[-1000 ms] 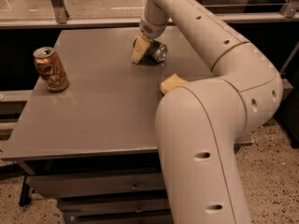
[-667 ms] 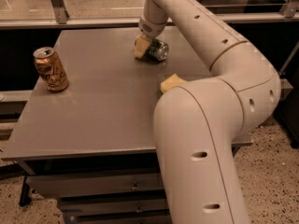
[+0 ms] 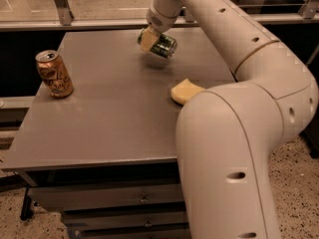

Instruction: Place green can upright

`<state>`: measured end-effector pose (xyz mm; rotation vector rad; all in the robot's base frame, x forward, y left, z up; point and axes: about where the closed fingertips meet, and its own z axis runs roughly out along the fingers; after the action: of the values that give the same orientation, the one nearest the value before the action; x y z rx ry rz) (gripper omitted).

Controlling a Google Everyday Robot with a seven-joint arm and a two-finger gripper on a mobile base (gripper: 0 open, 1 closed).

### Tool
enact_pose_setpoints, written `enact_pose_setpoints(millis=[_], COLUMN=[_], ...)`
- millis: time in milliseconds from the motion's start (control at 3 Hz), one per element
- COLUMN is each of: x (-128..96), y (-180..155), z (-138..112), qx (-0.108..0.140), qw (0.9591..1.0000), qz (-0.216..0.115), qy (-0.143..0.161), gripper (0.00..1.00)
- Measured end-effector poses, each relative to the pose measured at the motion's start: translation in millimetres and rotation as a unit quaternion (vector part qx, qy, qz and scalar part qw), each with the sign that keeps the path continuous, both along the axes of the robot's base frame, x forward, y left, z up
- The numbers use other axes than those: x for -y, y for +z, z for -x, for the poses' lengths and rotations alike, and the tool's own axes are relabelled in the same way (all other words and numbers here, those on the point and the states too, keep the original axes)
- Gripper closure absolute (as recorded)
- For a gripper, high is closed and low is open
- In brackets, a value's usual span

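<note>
The green can (image 3: pixel 163 46) is dark green with a silver end. It is held lying sideways, lifted a little above the far part of the grey table (image 3: pixel 114 118). My gripper (image 3: pixel 151 40) is shut on the green can, with one pale fingertip (image 3: pixel 146 41) showing on its left side. The can's shadow falls on the table just below it.
An orange-copper can (image 3: pixel 54 74) stands upright near the table's left edge. A pale yellow sponge-like piece (image 3: pixel 184 90) lies right of centre, partly hidden by my arm (image 3: pixel 234 148). The arm fills the right foreground. Drawers sit under the table. A glass rail runs behind.
The green can was lying on the table under the gripper; now the gripper has lifted it off the surface, still sideways. The orange-copper can has not moved.
</note>
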<state>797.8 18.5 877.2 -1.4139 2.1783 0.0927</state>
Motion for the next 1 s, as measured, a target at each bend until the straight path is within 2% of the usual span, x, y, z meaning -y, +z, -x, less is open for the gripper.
enact_pose_setpoints(millis=[333,667,1000], x=[-4.5,0.3,13.4], y=[20.6,38.5,55.0], z=[9.3,19.9,24.8], qx=[0.014,0.032,0.058], qw=[0.9973,0.9834,0.9615], qz=[-0.071,-0.176,-0.266], qy=[0.012,0.026,0.04], gripper=[1.0,1.0,1.0])
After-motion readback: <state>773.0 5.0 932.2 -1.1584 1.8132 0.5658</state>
